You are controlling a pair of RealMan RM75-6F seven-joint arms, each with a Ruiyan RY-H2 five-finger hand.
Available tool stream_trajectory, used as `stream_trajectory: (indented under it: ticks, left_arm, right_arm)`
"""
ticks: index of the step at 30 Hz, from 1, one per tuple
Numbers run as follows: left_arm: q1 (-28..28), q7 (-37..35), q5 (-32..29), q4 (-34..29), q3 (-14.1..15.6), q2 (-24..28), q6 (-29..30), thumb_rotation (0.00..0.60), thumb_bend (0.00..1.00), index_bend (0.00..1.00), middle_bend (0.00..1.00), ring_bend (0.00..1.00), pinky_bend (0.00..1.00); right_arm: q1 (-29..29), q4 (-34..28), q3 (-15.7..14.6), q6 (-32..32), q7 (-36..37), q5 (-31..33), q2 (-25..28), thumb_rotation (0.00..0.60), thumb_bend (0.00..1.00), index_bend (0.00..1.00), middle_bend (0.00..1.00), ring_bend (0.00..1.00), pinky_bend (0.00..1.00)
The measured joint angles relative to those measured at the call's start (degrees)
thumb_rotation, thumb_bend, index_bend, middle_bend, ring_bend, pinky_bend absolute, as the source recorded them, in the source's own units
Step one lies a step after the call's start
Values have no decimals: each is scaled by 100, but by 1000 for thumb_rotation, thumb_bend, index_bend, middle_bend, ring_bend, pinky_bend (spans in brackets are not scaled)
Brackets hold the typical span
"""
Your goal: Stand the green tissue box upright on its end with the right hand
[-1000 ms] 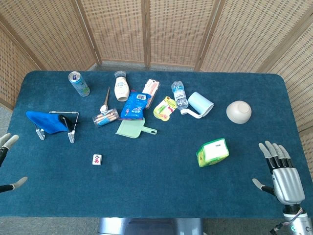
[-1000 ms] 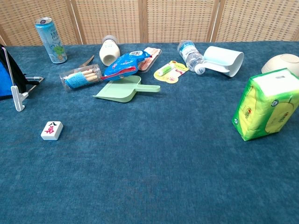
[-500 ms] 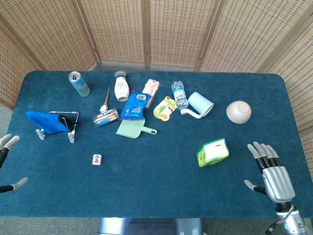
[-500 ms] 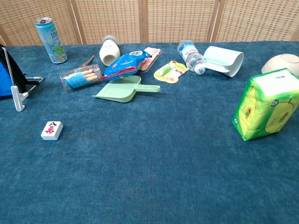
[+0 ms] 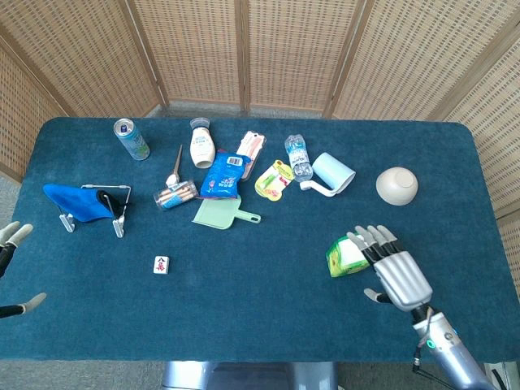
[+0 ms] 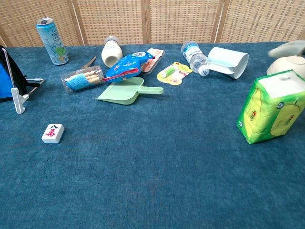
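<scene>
The green tissue box stands upright on the blue table, right of centre; in the chest view the tissue box shows at the right edge with its white top face up. My right hand reaches in from the lower right, fingers spread, their tips over the box's right part. Whether they touch it I cannot tell. A blurred bit of that hand shows above the box in the chest view. My left hand sits at the far left edge, fingers apart and holding nothing.
A white bowl stands behind the box to the right. A pale blue mug, a water bottle, a green dustpan and packets lie at mid-back. A mahjong tile and a rack with blue cloth are on the left.
My right hand has swept left and forward from the table's right edge to the tissue box, fingers still spread. The box and the left hand have not moved.
</scene>
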Motion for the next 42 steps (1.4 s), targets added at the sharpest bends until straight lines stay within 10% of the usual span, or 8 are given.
stream_trajectory:
  ticks: [22,42]
  left_arm:
    - [-19,-21,-6,26,0,7,-41,600,37,0,0,0,0]
    - [-31,-66,-37,43,-11,14,-64,600,37,0,0,0,0]
  right_arm:
    - [833,272,263,-971,-1969,975,-513,600,81,97,107,31,165]
    - [918,1130,44,-211,-978,17,-1010,600,298,424,372,234,268]
